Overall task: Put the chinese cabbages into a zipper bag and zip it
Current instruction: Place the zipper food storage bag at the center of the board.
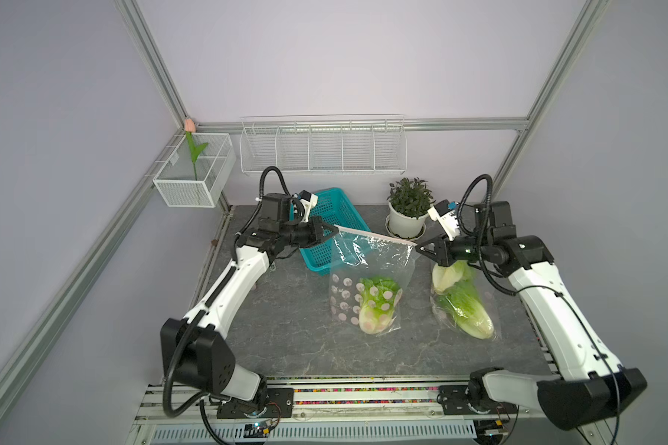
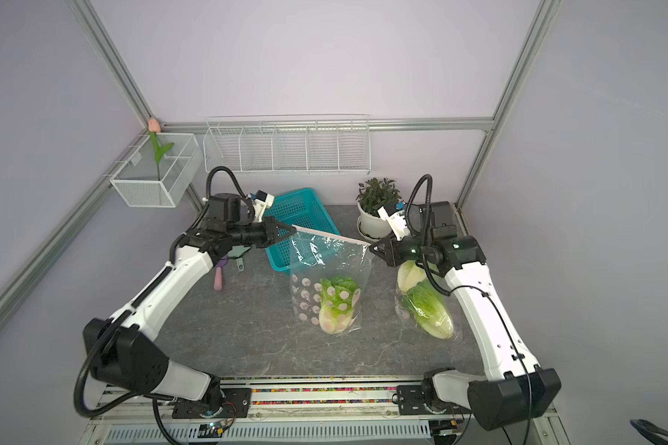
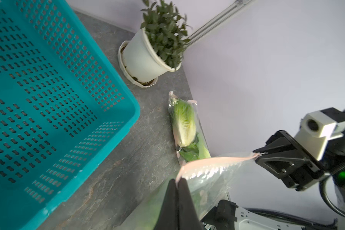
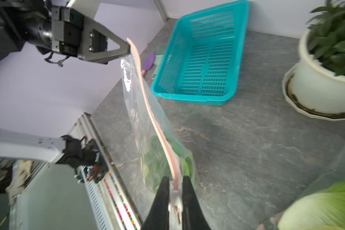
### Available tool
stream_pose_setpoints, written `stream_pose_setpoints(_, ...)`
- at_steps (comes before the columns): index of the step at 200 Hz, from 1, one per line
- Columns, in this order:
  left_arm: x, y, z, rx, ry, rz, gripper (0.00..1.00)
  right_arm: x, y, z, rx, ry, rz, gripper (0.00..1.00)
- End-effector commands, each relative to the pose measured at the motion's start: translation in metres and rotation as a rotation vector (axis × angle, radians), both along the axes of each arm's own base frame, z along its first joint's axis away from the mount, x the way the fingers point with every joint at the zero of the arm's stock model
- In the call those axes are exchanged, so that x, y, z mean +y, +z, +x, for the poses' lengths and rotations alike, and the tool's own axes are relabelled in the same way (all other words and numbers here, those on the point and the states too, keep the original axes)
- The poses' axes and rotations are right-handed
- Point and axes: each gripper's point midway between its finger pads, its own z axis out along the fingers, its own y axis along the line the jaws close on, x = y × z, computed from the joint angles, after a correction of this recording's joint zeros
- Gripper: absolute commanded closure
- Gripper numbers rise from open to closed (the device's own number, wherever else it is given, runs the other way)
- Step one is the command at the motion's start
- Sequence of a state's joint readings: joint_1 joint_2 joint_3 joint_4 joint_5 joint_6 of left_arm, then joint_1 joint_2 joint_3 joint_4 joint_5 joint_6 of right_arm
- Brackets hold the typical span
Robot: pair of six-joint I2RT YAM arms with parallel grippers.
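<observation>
- The left gripper (image 1: pixel 334 230) is clamped on 1 end of the bag's (image 1: pixel 371 266) pink zip strip (image 1: pixel 375 235). In its own wrist view the fingers (image 3: pixel 184 199) meet with no gap.
- The right gripper (image 1: pixel 420 246) pinches the other end. Its wrist view shows the strip's tip between the 2 black fingers (image 4: pixel 187 199).
- The bag hangs between them over the table (image 1: pixel 286 339) with the strip stretched nearly level. Whether its bottom touches the table, or the zip is sealed along its length, cannot be told.
- 1 cabbage (image 1: pixel 378 304) sits low inside, stalk end down, partly masked by pink dots on the film.
- 2 other cabbages (image 1: pixel 463 304) lie in a second bag (image 3: pixel 173 99) at the table's right side. Their upper ends are hidden under the right arm.
- The basket (image 1: pixel 338 206) stands behind the hanging bag, 1 corner covered by the left gripper.
- In a top view, a pink-handled utensil (image 2: pixel 218 279) lies beside the left arm, its head hidden beneath it.
</observation>
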State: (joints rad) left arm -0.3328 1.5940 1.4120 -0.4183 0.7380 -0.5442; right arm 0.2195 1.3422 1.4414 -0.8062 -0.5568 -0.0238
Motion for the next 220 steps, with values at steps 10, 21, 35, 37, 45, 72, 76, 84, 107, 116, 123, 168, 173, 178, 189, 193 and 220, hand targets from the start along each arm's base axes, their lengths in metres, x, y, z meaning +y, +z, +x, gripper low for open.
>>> stream_pose_setpoints(10,-0.014,-0.026,0.054,-0.016,0.034,0.110,0.90,-0.030,-0.044,0.093,0.028,-0.260,-0.094,0.93)
stream_pose_setpoints(21,-0.016,-0.044,0.063,0.010,0.023,0.187,0.82,-0.037,-0.065,0.115,0.048,-0.308,-0.149,0.93)
stream_pose_setpoints(35,-0.006,-0.057,0.072,0.005,0.053,0.266,0.73,-0.047,-0.088,0.135,0.074,-0.350,-0.216,0.92)
stream_pose_setpoints(37,-0.003,-0.057,0.073,0.000,0.063,0.279,0.71,-0.048,-0.089,0.136,0.076,-0.355,-0.226,0.91)
stream_pose_setpoints(45,0.008,-0.055,0.076,-0.018,0.093,0.312,0.67,-0.054,-0.100,0.143,0.084,-0.375,-0.269,0.90)
stream_pose_setpoints(72,0.040,-0.036,0.068,-0.077,0.174,0.345,0.50,-0.082,-0.127,0.143,0.114,-0.452,-0.416,0.90)
stream_pose_setpoints(76,0.044,-0.033,0.065,-0.086,0.180,0.348,0.49,-0.084,-0.129,0.140,0.117,-0.458,-0.427,0.90)
stream_pose_setpoints(84,0.051,-0.030,0.056,-0.094,0.187,0.362,0.48,-0.089,-0.130,0.134,0.108,-0.478,-0.435,0.90)
stream_pose_setpoints(107,0.073,-0.023,0.028,-0.132,0.228,0.395,0.47,-0.106,-0.121,0.116,0.054,-0.536,-0.471,0.68)
stream_pose_setpoints(116,0.082,-0.016,0.017,-0.165,0.255,0.402,0.46,-0.109,-0.111,0.110,0.038,-0.540,-0.481,0.48)
stream_pose_setpoints(123,0.091,-0.014,0.010,-0.192,0.283,0.422,0.45,-0.108,-0.100,0.105,0.025,-0.532,-0.468,0.38)
stream_pose_setpoints(168,0.147,-0.006,-0.029,-0.593,0.499,0.583,0.34,-0.154,-0.064,0.070,-0.165,-0.770,-0.293,0.15)
stream_pose_setpoints(173,0.158,-0.005,-0.030,-0.638,0.570,0.602,0.30,-0.164,-0.067,0.066,-0.199,-0.817,-0.285,0.14)
stream_pose_setpoints(178,0.171,-0.004,-0.028,-0.680,0.661,0.609,0.28,-0.174,-0.073,0.062,-0.236,-0.856,-0.287,0.13)
stream_pose_setpoints(189,0.200,-0.002,-0.026,-0.716,0.843,0.654,0.26,-0.188,-0.090,0.053,-0.330,-0.905,-0.317,0.13)
stream_pose_setpoints(193,0.211,-0.001,-0.025,-0.720,0.903,0.687,0.26,-0.192,-0.096,0.050,-0.362,-0.921,-0.333,0.12)
stream_pose_setpoints(220,0.273,-0.024,-0.032,-0.589,1.210,0.954,0.25,-0.219,-0.134,0.032,-0.426,-1.056,-0.356,0.11)
